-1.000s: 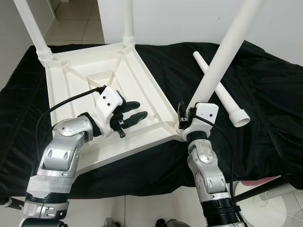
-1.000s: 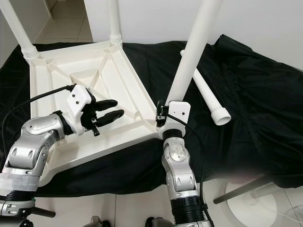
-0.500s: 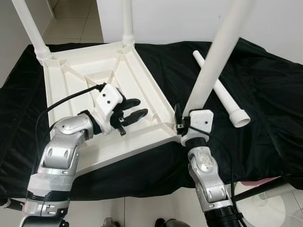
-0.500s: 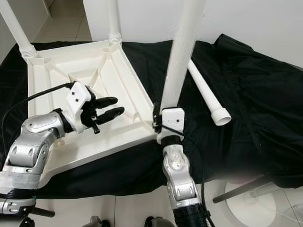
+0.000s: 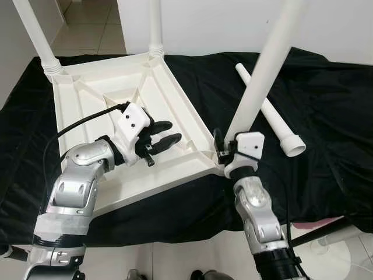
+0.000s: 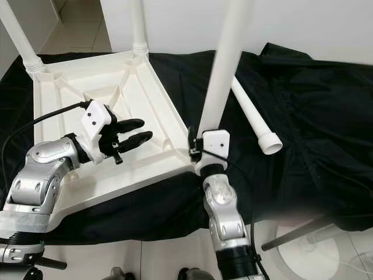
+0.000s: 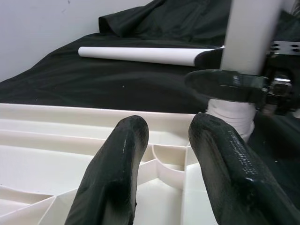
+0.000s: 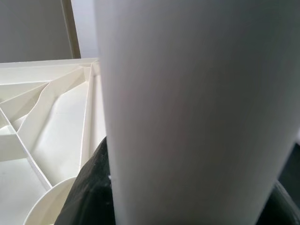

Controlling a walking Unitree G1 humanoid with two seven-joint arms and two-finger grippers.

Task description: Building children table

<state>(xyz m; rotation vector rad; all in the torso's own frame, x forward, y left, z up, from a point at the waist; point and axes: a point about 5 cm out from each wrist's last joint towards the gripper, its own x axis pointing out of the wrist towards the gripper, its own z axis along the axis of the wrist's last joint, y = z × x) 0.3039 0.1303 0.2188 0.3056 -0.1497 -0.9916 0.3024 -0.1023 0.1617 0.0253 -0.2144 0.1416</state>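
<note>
1. White moulded-plastic tabletop [image 5: 99, 111] lies upside down on a black cloth-covered surface [image 5: 326, 105], ribbed underside up. Task step judged in hand: fitting the third leg into the near corner socket.
2. Nearest, at 5 o'clock of the tabletop: right gripper [image 5: 228, 153] is clamped on the lower end of a long white plastic tube leg [image 5: 262, 70], just above the corner socket [image 7: 229, 115]. The leg leans toward 1 o'clock, not plumb. In the right wrist view the tube sits between the black fingers [image 8: 89, 187].
3. Left gripper [image 5: 165, 135] hovers over the ribbed underside, near the middle of the tabletop, fingers spread and holding nothing, pointing at 3 o'clock toward the socket.
4. Further out, at 3 o'clock of the tabletop: a spare white tube leg [image 5: 271, 114] lies loose on the cloth, well apart from the tabletop.
5. Farthest, at 10 and 12 o'clock: two white legs [image 5: 35, 35] [image 5: 155, 26] already stand in the far corner sockets.
6. Next move, as a judgement: bring the held leg upright, press or twist it home; left gripper could steady the tabletop. Fourth leg not yet fitted.
</note>
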